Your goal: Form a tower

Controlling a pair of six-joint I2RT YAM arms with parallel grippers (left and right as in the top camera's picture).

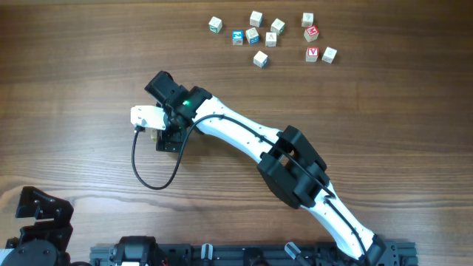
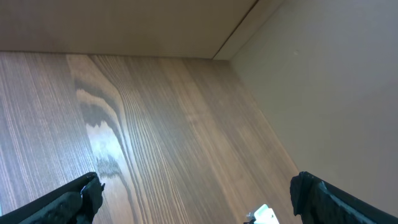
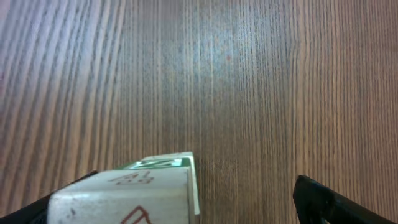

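One cube tower [image 3: 127, 194], wood-grain table [image 1: 74, 111], beige wall [image 2: 323, 93]

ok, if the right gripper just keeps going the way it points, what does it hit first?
The cube tower, which sits off-centre between the open fingers of the right gripper. Beyond it only bare table shows, and depth is unclear.

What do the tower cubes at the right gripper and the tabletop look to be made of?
The tower: probably wood, with pale cream matte faces, printed red and green marks, and slightly softened edges. A painted or coated surface cannot be ruled out. The tabletop: brown with straight wood grain and a smooth, faintly shiny surface. It looks like laminate or veneer, but the pictures do not show which.
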